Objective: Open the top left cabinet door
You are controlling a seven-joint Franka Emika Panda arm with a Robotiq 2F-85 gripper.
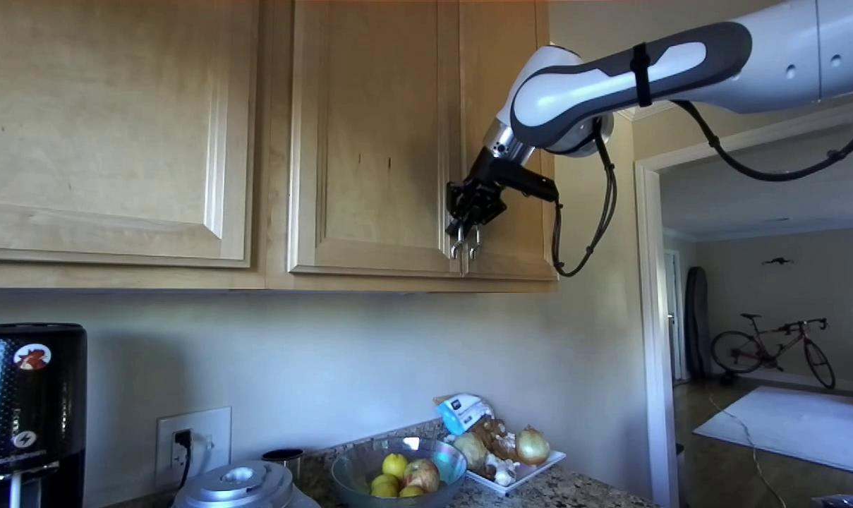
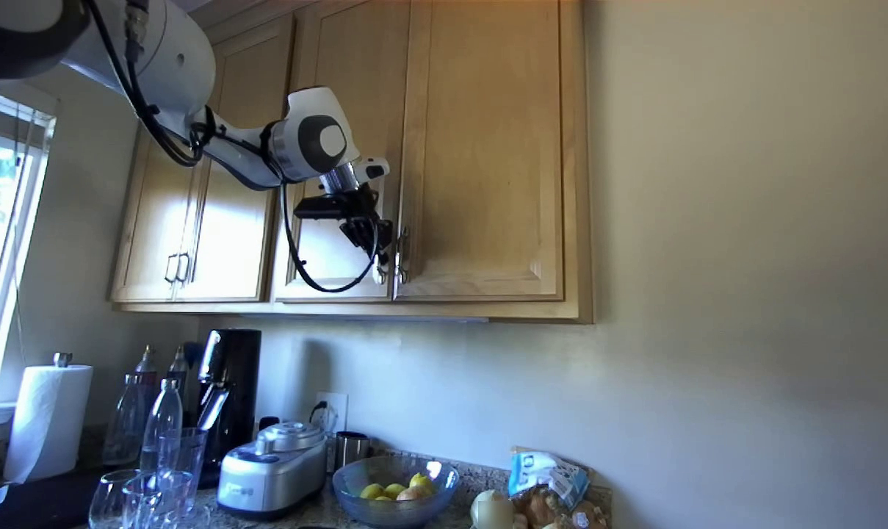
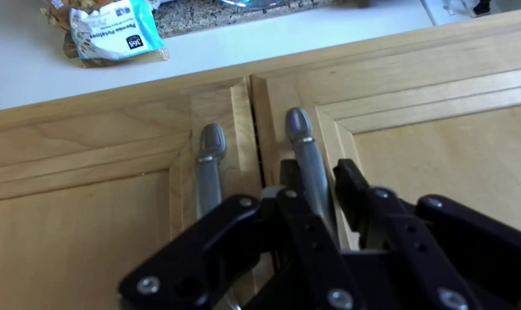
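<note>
The top left cabinet door is a tall honey-coloured wood door with a recessed panel. It is closed in both exterior views (image 1: pixel 380 134) (image 2: pixel 341 66), and fills the right side of the wrist view (image 3: pixel 450 172). Its silver bar handle (image 3: pixel 299 125) stands near the seam; its lower end shows in an exterior view (image 1: pixel 456 248). My gripper (image 3: pixel 320 178) is open, with its fingers on either side of this handle. One finger is close against the bar; whether it touches I cannot tell. A gap shows to the other finger. The gripper (image 1: pixel 461 220) also shows in an exterior view (image 2: pixel 382 253).
The neighbouring door (image 2: pixel 488 162) is closed, with its own silver handle (image 3: pixel 210 172) close beside my gripper. A wider wood door (image 1: pixel 101 127) is on the other side. Below stand a glass fruit bowl (image 1: pixel 345 480), a potato bag (image 3: pixel 113 32), a silver appliance (image 2: pixel 271 474) and a black machine (image 1: pixel 31 409).
</note>
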